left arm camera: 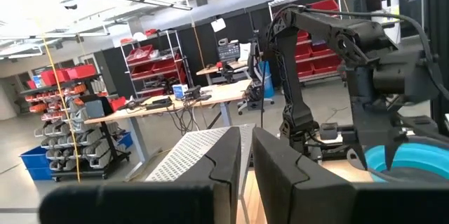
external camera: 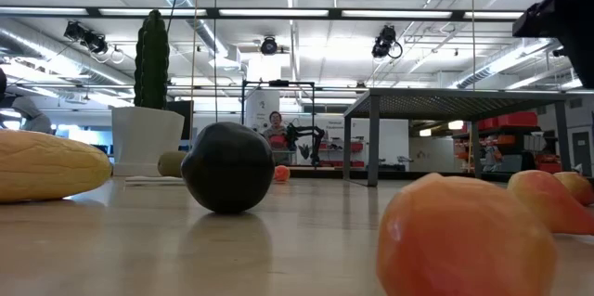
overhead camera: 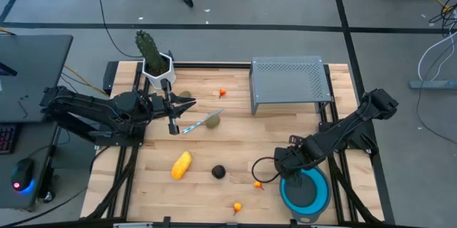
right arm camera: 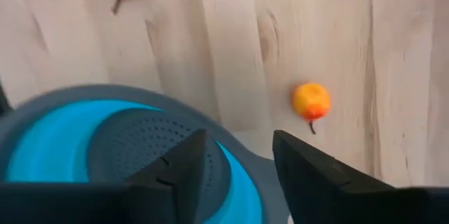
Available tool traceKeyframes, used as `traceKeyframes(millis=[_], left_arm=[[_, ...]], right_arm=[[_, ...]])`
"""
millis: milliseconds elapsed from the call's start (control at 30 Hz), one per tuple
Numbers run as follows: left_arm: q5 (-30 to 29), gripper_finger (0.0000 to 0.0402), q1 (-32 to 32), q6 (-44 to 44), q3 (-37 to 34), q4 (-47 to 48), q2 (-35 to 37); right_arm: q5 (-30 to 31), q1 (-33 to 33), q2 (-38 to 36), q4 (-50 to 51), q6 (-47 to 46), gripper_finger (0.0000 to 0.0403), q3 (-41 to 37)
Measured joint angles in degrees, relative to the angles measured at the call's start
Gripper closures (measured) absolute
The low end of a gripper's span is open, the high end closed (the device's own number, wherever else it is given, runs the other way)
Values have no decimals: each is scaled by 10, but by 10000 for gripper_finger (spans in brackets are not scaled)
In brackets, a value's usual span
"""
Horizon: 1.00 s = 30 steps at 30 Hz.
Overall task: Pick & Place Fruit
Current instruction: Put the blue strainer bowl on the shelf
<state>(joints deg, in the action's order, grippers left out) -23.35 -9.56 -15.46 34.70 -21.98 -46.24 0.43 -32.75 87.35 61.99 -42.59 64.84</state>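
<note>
High view: the fruit lie spread over the table (overhead camera: pixel 300 135). The yellow piece (overhead camera: pixel 181 164) and dark round one (overhead camera: pixel 218 172) sit mid-near, and a small orange one (overhead camera: pixel 258 184) is just left of the blue bowl (overhead camera: pixel 305 191).

Low view: these look like light, hard, smooth toys likely to roll, so grip across the middle.

Left wrist view: the left gripper (left arm camera: pixel 242 164) is closed and empty.

Right wrist view: the right gripper (right arm camera: pixel 238 161) hangs partly open over the bowl's rim, holding nothing.
</note>
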Motion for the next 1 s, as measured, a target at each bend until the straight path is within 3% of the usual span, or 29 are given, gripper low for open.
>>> traceKeyframes(millis=[233, 600, 800, 1000], left_arm=[[0, 356, 0, 0, 0, 0, 0], [0, 356, 0, 0, 0, 0, 0], [0, 356, 0, -8, 0, 0, 0], [0, 356, 0, -10, 0, 0, 0]], right_arm=[[-5, 0, 32, 8, 36, 177, 0], [-5, 0, 65, 7, 89, 174, 0], [-5, 0, 74, 6, 103, 186, 0], [7, 0, 74, 6, 107, 228, 0]])
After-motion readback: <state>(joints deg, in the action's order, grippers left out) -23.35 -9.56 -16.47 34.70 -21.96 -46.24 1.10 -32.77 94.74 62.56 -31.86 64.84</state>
